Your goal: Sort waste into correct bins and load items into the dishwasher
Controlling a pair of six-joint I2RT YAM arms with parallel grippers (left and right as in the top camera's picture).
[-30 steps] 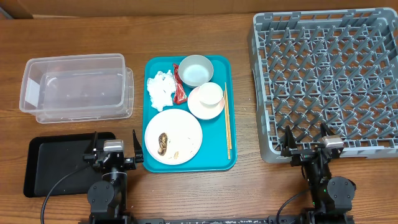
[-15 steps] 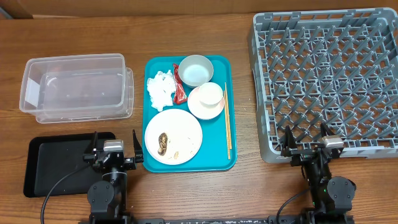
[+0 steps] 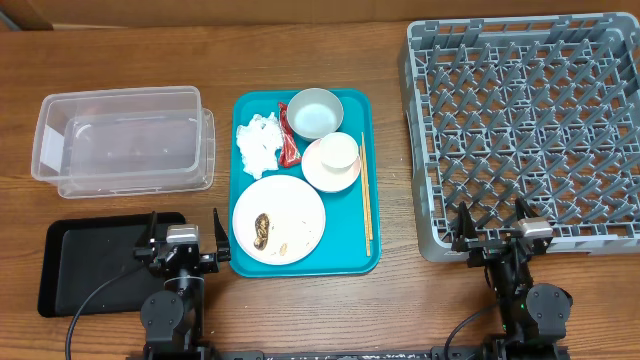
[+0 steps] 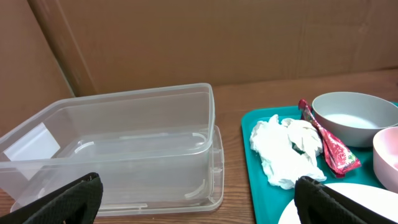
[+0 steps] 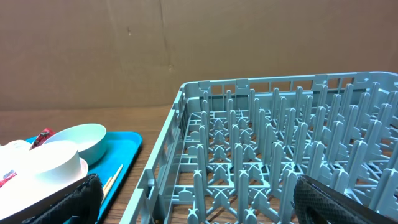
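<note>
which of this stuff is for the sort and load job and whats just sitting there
For the job: tissue, red wrapper, food scraps, clear tub, black tray, plate, saucer, cup, bowl, chopsticks, dish rack.

Just there: teal tray carrying the dishes and waste, wooden table.

The table [image 3: 100, 50] is brown wood grain. The tub [image 3: 120, 140] is clear, the flat tray [image 3: 90, 265] black, the serving tray [image 3: 347, 252] teal. On it: white tissue [image 3: 258, 143], red wrapper [image 3: 289, 150], pale bowl [image 3: 315, 112], white plate [image 3: 300, 215] with brown scraps [image 3: 263, 230], tan chopsticks [image 3: 366, 200]. The rack [image 3: 520, 120] is grey, a grid pattern.
</note>
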